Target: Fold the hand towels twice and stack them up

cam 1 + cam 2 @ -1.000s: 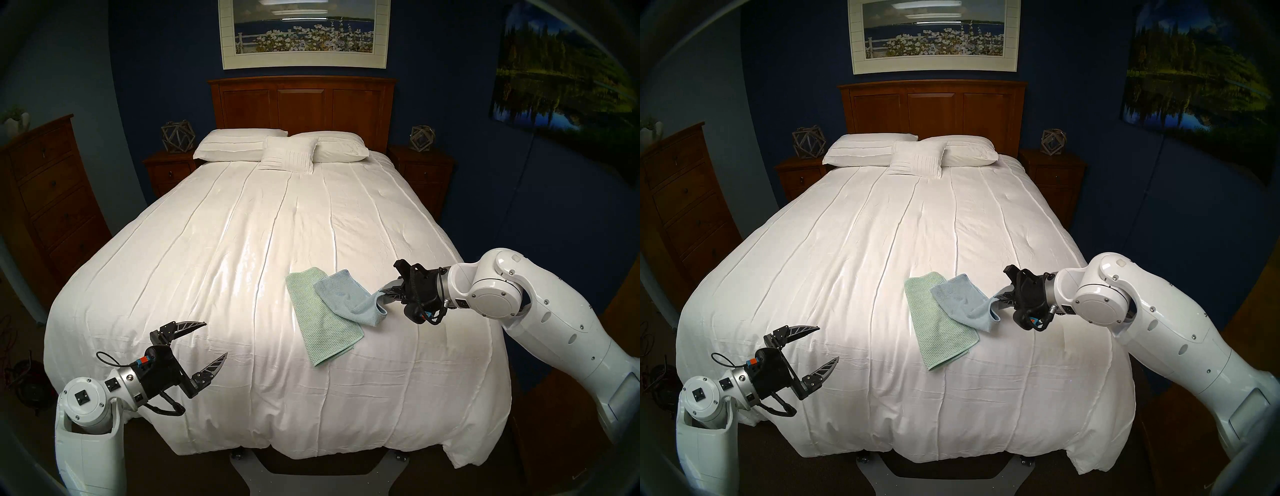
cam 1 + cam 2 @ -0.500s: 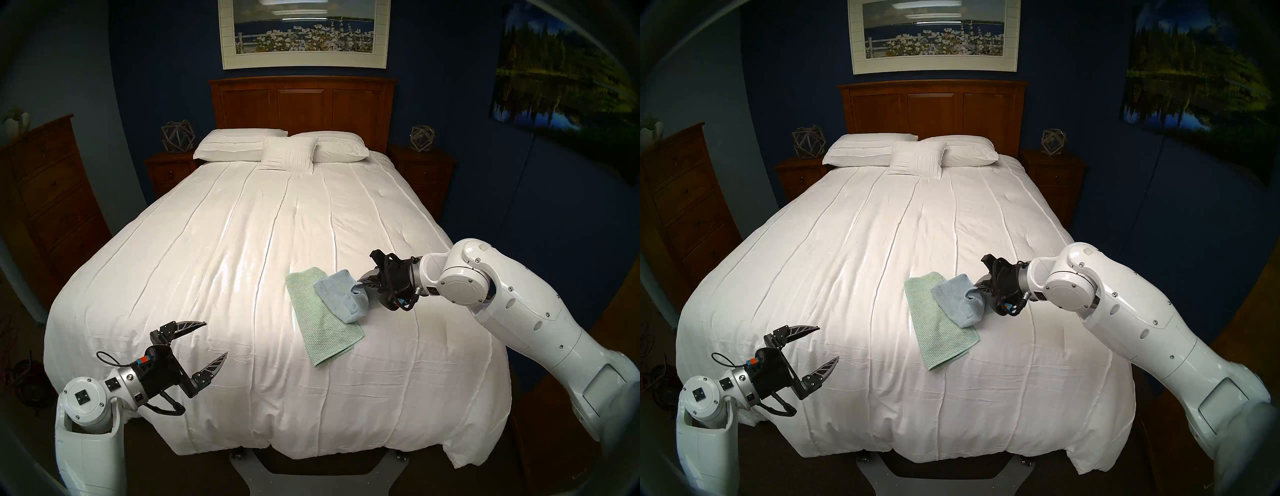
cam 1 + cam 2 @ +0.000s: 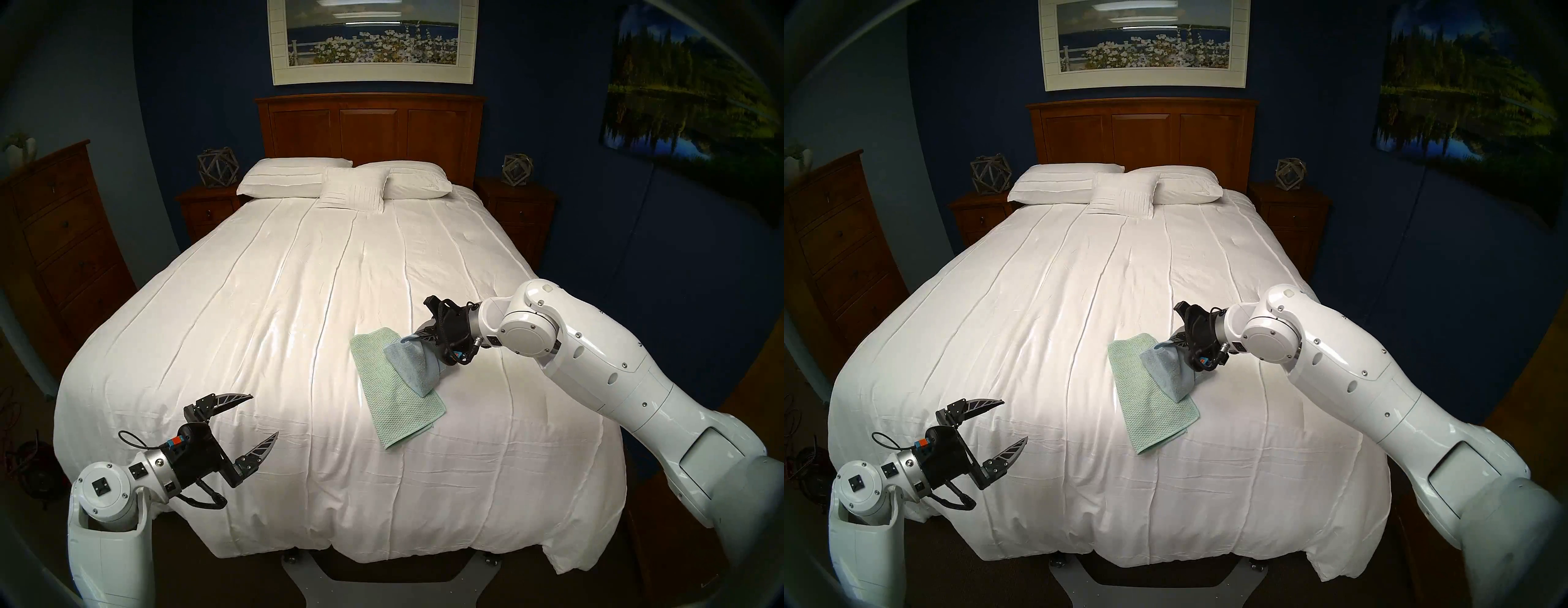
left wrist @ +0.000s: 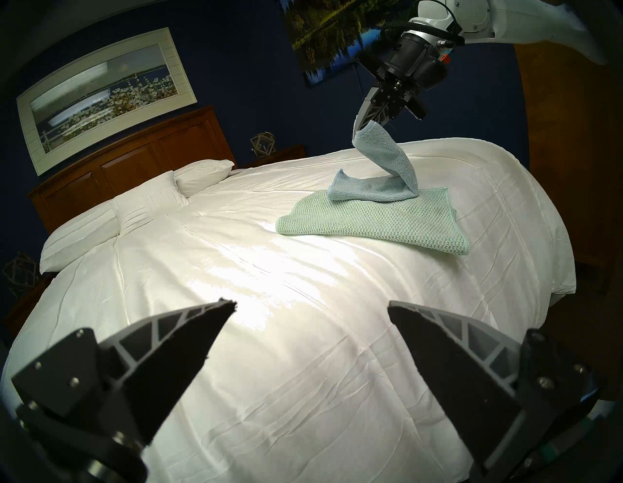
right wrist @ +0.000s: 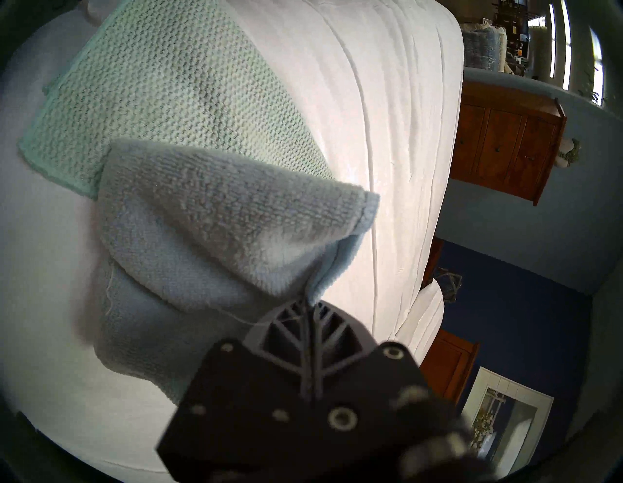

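Note:
A pale mint green waffle towel (image 3: 392, 395) (image 3: 1149, 403) (image 4: 377, 221) (image 5: 168, 91) lies folded on the white bedspread, right of centre. A light blue plush towel (image 3: 413, 365) (image 3: 1168, 369) (image 4: 381, 175) (image 5: 209, 229) lies partly on its far right part. My right gripper (image 3: 409, 338) (image 3: 1163, 343) (image 4: 362, 123) (image 5: 308, 298) is shut on the blue towel's edge and holds it lifted, curling leftward over the rest of the towel. My left gripper (image 3: 265, 418) (image 3: 1015, 420) (image 4: 310, 307) is open and empty above the bed's near left part.
The white bedspread (image 3: 275, 318) covers the bed, with pillows (image 3: 339, 182) and a wooden headboard (image 3: 369, 127) at the far end. Nightstands (image 3: 208, 208) (image 3: 515, 204) flank the bed. A tall dresser (image 3: 55, 237) stands at the left.
My right gripper has moved left and slightly away, carrying the blue towel's edge up and over toward the towel's left side. The left arm has not moved.

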Robot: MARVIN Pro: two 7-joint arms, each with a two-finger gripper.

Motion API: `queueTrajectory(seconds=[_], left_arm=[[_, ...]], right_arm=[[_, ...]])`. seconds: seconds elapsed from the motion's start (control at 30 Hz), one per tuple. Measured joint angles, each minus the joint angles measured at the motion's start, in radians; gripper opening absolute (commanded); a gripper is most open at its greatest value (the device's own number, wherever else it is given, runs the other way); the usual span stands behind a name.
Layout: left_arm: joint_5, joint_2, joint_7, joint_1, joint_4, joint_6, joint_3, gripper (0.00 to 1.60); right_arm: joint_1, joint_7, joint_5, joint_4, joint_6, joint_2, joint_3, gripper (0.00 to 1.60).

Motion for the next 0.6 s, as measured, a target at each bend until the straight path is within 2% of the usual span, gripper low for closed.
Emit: queueTrajectory(seconds=[0.1,0.17,0.2,0.27,0.3,0.33,0.6], left_arm=[[0.000,0.000,0.000,0.000,0.000,0.000,0.000,1.60],[0.000,0.000,0.000,-0.001,0.000,0.000,0.000,1.60],[0.000,0.000,0.000,-0.001,0.000,0.000,0.000,1.60],[0.000,0.000,0.000,-0.001,0.000,0.000,0.000,1.60],[0.000,0.000,0.000,-0.001,0.000,0.000,0.000,1.60],[0.000,0.000,0.000,-0.001,0.000,0.000,0.000,1.60],[0.000,0.000,-0.001,-0.001,-0.001,0.000,0.000,1.60]], right_arm=[[0.026,0.001,-0.010,0.040,-0.002,-0.029,-0.027,0.02],[0.047,0.001,-0.018,0.077,-0.005,-0.055,-0.053,0.33],[0.060,0.003,-0.024,0.103,-0.007,-0.071,-0.068,0.40],[0.075,0.004,-0.031,0.135,-0.009,-0.089,-0.086,0.76],[0.088,0.005,-0.035,0.163,-0.013,-0.104,-0.102,1.49],[0.094,0.005,-0.038,0.177,-0.015,-0.112,-0.109,1.60],[0.160,0.009,-0.047,0.343,-0.072,-0.196,-0.152,1.60]])
